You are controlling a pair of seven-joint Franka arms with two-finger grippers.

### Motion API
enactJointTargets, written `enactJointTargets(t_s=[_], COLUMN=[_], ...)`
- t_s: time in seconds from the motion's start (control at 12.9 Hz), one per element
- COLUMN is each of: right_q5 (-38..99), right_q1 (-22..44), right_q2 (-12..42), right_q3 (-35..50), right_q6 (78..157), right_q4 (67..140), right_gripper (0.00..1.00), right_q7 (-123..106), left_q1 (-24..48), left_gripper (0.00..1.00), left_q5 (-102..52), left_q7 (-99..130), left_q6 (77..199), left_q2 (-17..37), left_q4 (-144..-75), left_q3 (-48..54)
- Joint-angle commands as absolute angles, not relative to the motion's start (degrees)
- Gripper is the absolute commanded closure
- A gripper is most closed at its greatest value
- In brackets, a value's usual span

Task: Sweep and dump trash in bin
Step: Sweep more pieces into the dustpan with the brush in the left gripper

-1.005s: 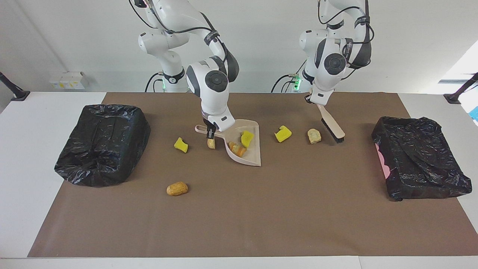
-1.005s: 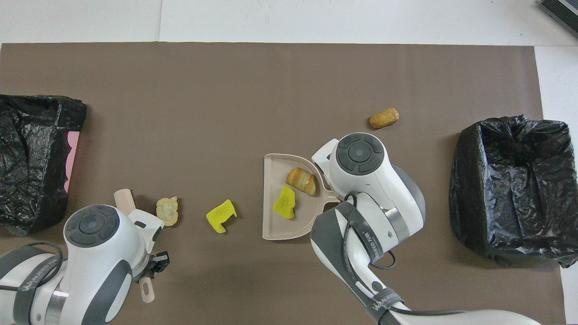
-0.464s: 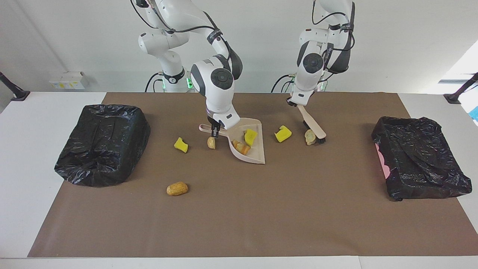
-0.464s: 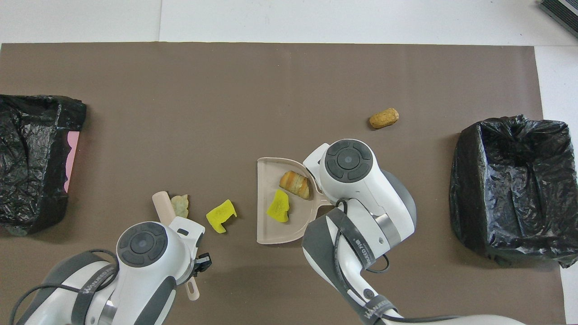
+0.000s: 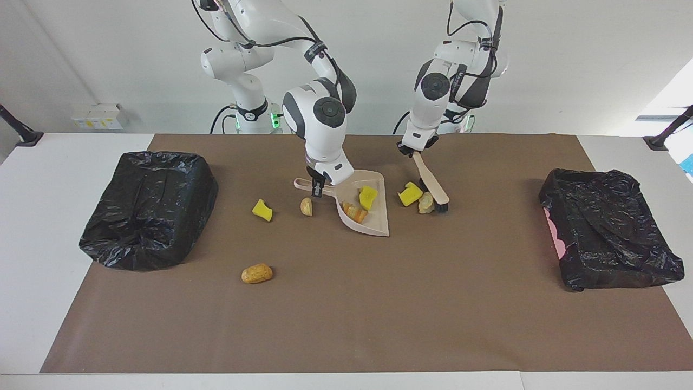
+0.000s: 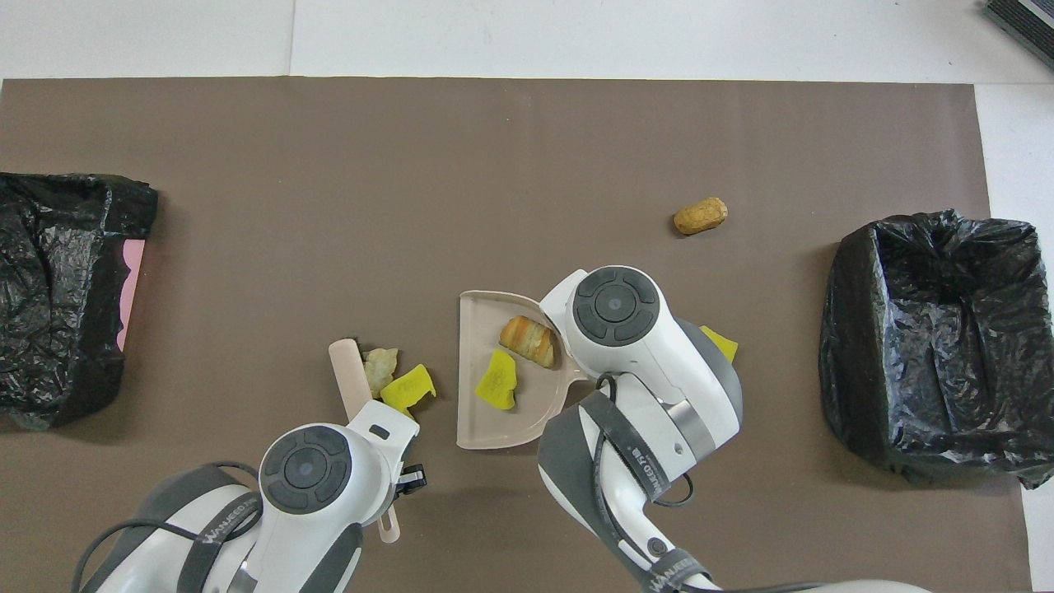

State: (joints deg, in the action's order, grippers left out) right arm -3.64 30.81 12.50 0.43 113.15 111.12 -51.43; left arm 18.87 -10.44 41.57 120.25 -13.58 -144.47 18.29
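My right gripper [image 5: 318, 188] is shut on the handle of the beige dustpan [image 5: 377, 226], which rests on the mat and holds a yellow scrap [image 5: 368, 196] and a bread-like chunk [image 5: 354, 212]. My left gripper [image 5: 413, 151] is shut on the handle of a brush [image 5: 433, 187] whose bristles touch the mat. The brush presses a tan chunk [image 5: 426, 202] against a yellow scrap [image 5: 410, 194], just beside the dustpan's open edge. Loose trash lies toward the right arm's end: a yellow scrap [image 5: 262, 209], a small tan chunk [image 5: 306, 206] and a bread roll [image 5: 256, 273]. The overhead view shows the dustpan [image 6: 486, 416] and the brush [image 6: 349, 377].
Two bins lined with black bags stand on the brown mat [image 5: 346, 314]: one bin [image 5: 149, 208] at the right arm's end and the other bin [image 5: 606, 227] at the left arm's end. They also show in the overhead view [image 6: 930, 329] [image 6: 58, 288].
My left gripper swept the brush toward the dustpan and pushed the tan chunk against the yellow scrap. My right gripper shifted the dustpan slightly toward the brush.
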Motion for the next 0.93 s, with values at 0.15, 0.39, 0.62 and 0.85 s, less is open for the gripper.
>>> enactJointTargets(t_s=[0.15,0.39,0.62,0.85], right_q5=[-4.39,-4.39,-4.39,-4.39], right_q1=[30.76,30.76,30.67,30.67], right_q2=[12.57,12.57,12.57,12.57], right_q3=[0.79,0.79,0.79,0.79], right_q6=[114.61,114.44,114.08,113.82], right_q4=[111.88,111.88,111.88,111.88], right_gripper=[1.00,1.00,1.00,1.00], right_q7=[-49.92,-49.92,-49.92,-49.92], left_q1=[24.77,26.45,28.47,29.27], left_gripper=[1.00,1.00,1.00,1.00], left_q5=[-12.73,-18.18,-22.40,-22.68], left_q7=[36.15,29.29,24.97,25.13], left_q6=[126.12,126.30,125.95,123.94], left_q2=[-10.72,-9.41,-7.57,-5.19], left_q4=[-141.86,-139.67,-136.16,-131.59], left_q3=[17.84,17.84,17.84,17.75])
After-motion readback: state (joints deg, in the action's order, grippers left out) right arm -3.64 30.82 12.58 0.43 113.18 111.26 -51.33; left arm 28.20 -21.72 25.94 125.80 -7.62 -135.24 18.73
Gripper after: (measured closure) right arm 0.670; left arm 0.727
